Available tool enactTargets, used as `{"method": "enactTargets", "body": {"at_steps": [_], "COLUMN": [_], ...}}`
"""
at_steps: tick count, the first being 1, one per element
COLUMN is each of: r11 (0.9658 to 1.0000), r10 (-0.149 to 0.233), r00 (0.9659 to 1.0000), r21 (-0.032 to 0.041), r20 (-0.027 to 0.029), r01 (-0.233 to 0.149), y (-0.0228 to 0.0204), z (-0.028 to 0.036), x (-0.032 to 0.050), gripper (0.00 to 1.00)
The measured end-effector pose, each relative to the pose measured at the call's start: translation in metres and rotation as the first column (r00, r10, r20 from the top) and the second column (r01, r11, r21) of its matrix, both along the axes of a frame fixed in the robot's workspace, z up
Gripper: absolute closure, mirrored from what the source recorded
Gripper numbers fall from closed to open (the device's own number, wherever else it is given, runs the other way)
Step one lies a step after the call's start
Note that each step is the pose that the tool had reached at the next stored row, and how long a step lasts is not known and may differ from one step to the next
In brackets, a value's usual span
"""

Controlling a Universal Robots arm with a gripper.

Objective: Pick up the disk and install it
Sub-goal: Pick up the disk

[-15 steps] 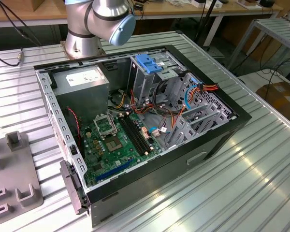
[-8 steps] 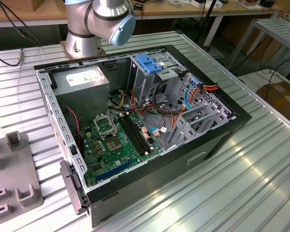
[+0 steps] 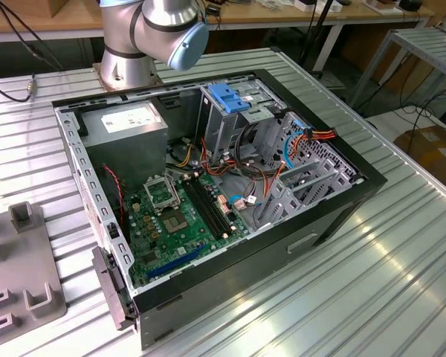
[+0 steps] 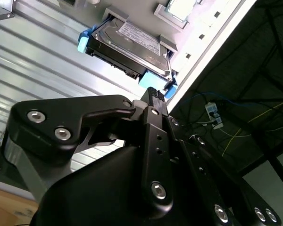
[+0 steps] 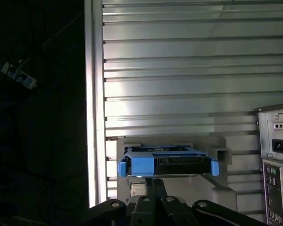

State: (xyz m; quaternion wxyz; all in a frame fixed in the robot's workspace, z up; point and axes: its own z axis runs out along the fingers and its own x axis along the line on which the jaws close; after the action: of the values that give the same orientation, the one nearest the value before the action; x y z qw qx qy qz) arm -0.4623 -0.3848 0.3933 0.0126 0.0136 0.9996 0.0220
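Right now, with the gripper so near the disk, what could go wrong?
1. The disk lies in a grey holder close to the table edge; a nudge from the gripper might push it off.
2. Loose cables crowd the open case beside the drive bays, so they could snag it at installation.

Exterior view: you have bright, even light from overhead. The ribbed table (image 3: pixel 401 253) throws broad white glare streaks in the lower right of the frame. The open computer case (image 3: pixel 334 216) holds soft shadow under its walls, and the motherboard (image 3: pixel 178 216) is evenly lit. First wrist view: one pale, washed-out band crosses the table slats, and the space off the table edge is near black. Second wrist view: the disk (image 4: pixel 132 42) shows a dull sheen, with blown-out white patches just past it.
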Motion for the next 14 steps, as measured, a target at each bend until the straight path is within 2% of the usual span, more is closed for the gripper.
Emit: {"method": "enactTargets", "body": {"at_steps": [2, 3, 5, 7, 9, 10, 11, 13, 14], "r11": [0.9993, 0.9975, 0.9941, 0.9885, 0.9772, 0.9701, 0.9668, 0.9552, 0.9475], "r10": [0.038, 0.071, 0.108, 0.152, 0.212, 0.243, 0.256, 0.296, 0.320], "r00": [0.9993, 0.9975, 0.9941, 0.9885, 0.9772, 0.9701, 0.9668, 0.9552, 0.9475], "r21": [0.0000, 0.0000, 0.0000, 0.0000, 0.0000, 0.0000, -0.0001, 0.0000, -0.0001], "r20": [-0.0001, 0.0000, -0.0001, -0.0001, -0.0001, -0.0001, -0.0001, -0.0001, -0.0001], "r01": [-0.038, -0.071, -0.108, -0.152, -0.212, -0.243, -0.256, -0.296, -0.320], "y": [0.0000, 0.0000, 0.0000, 0.0000, 0.0000, 0.0000, 0.0000, 0.0000, 0.0000], "z": [0.0000, 0.0000, 0.0000, 0.0000, 0.0000, 0.0001, 0.0000, 0.0000, 0.0000], "x": [0.0000, 0.0000, 0.0000, 0.0000, 0.0000, 0.0000, 0.0000, 0.0000, 0.0000], "gripper": [0.90, 0.90, 0.90, 0.90, 0.90, 0.90, 0.90, 0.90, 0.90]}}
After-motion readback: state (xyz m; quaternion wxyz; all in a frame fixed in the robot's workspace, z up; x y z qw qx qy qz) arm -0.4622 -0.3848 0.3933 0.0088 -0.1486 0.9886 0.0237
